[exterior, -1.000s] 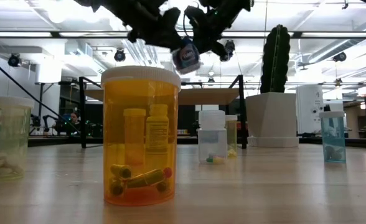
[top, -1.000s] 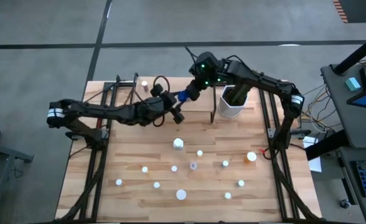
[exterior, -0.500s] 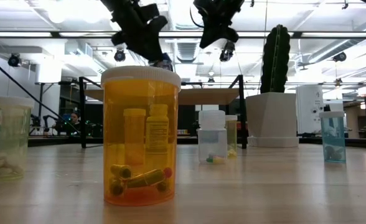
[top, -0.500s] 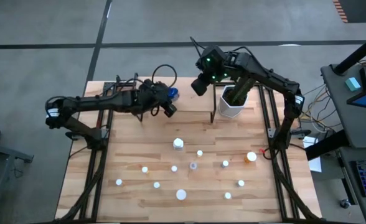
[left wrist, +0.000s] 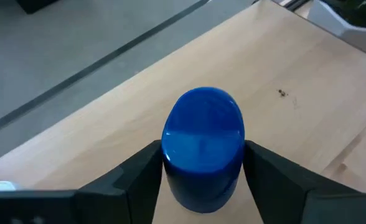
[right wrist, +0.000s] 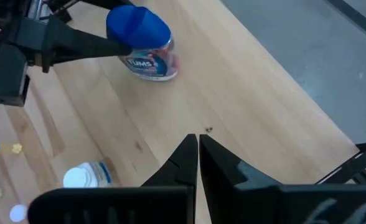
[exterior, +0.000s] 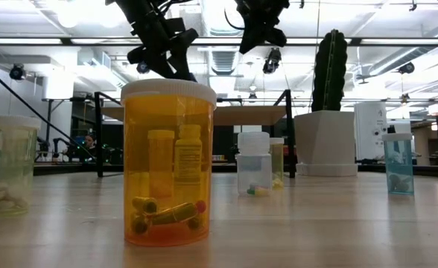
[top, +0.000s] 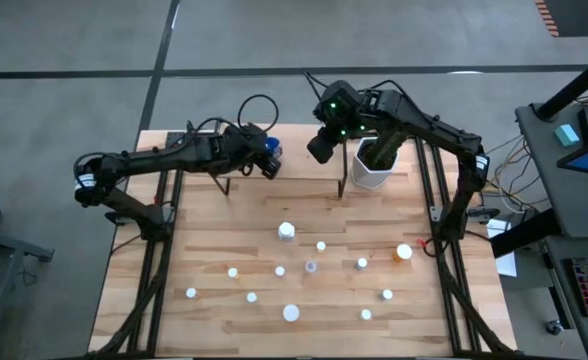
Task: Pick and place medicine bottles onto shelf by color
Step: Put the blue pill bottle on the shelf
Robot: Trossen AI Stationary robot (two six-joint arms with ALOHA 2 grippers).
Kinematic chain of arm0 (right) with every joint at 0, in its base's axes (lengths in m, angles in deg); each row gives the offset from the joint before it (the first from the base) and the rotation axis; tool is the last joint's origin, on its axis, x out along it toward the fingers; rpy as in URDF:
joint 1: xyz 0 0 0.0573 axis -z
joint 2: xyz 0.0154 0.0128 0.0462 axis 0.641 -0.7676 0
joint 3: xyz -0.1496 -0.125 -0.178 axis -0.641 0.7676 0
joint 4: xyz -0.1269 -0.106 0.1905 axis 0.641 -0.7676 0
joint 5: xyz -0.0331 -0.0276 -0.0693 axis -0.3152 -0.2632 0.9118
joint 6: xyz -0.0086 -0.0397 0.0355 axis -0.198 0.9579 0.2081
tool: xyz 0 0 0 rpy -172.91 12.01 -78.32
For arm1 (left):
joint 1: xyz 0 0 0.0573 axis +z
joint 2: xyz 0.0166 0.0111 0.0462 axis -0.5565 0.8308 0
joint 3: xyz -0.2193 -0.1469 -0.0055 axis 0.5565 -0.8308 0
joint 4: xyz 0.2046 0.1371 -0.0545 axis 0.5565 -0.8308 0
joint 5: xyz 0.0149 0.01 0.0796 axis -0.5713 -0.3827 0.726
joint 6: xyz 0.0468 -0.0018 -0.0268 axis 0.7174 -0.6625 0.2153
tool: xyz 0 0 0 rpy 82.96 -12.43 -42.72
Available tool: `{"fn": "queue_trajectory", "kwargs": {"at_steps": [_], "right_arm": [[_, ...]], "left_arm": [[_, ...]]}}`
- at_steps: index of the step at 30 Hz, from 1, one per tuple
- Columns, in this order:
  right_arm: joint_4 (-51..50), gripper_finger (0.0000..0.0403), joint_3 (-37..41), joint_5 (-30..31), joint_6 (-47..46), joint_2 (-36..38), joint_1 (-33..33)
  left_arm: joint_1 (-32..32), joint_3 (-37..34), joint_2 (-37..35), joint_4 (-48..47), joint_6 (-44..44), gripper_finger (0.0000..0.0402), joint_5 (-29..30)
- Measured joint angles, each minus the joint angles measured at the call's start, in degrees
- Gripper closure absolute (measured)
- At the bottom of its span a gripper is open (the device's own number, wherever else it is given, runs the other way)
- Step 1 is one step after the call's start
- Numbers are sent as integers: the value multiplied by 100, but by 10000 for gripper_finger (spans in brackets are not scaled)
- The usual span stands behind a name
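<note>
The blue-capped medicine bottle point(right wrist: 142, 43) stands upright over the light-wood shelf point(top: 309, 178), near its far-left part, between the fingers of my left gripper point(top: 270, 160). In the left wrist view its blue cap point(left wrist: 203, 127) fills the gap between the fingers. My right gripper point(right wrist: 198, 140) is shut, hovers to the bottle's right above the shelf point(right wrist: 245, 93), and touches nothing. Several white-capped bottles point(top: 287, 231) and one orange bottle point(top: 404, 252) stand on the tabletop. A large amber bottle point(exterior: 168, 164) hides the blue one in the low view. My left gripper pinches the blue bottle at the cap's lower edge point(right wrist: 126, 48), one finger point(left wrist: 139, 177) on each side. The fingers come from the table's left, slanting slightly down. The bottle stays upright, its base point(right wrist: 155, 74) at the shelf board; whether it rests there, I cannot tell.
A white pot with a green cactus point(top: 374, 165) stands just right of my right gripper point(top: 316, 150). The shelf's black legs point(top: 341, 185) rise from the tabletop. Loose bottles dot the table's near half, and a white bottle point(right wrist: 86, 176) shows below the shelf edge.
A second ago both grippers met at the blue bottle above the shelf's middle. The right gripper has since come away from it and drawn back toward the right. The left gripper has carried the bottle toward the far-left part of the shelf and lowered it.
</note>
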State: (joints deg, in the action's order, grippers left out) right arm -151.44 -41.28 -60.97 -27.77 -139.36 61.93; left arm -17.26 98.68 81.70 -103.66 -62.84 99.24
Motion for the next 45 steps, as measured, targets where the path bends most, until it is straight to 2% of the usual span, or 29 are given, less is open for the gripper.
{"fn": "queue_trajectory", "kwargs": {"at_steps": [6,16,18,21,23,26,31,34,38,43,45], "right_arm": [[-32,394,2,3,-1,5,-116],[-327,394,11,-4,150,263,-670],[-455,394,29,0,215,397,-889],[-548,394,185,-8,301,647,-1276],[-533,394,322,-9,285,793,-1511],[-203,394,570,-2,169,954,-1773],[715,394,1089,-2,30,1100,-1950],[922,394,1324,0,-20,1095,-1961],[935,394,1581,11,-156,1083,-1960],[998,394,1838,7,-296,1069,-1961],[1001,394,1939,7,-305,1069,-1961]], "left_arm": [[0,-2,4,-11,176,163,-7],[-24,239,-391,-282,768,157,-129],[-49,249,-608,-262,770,157,-511],[-112,194,-998,-265,951,162,-1549],[-169,41,-1215,-343,1217,174,-2056],[-230,-307,-1362,-487,1395,212,-2152],[-219,-1080,-1261,379,1476,318,-2014],[-221,-1397,-1000,900,1416,384,-1910],[-195,-1427,-700,897,1191,392,-1099],[-146,-1388,-658,912,1190,400,-989],[-120,-1391,-705,900,1186,400,-761]]}}
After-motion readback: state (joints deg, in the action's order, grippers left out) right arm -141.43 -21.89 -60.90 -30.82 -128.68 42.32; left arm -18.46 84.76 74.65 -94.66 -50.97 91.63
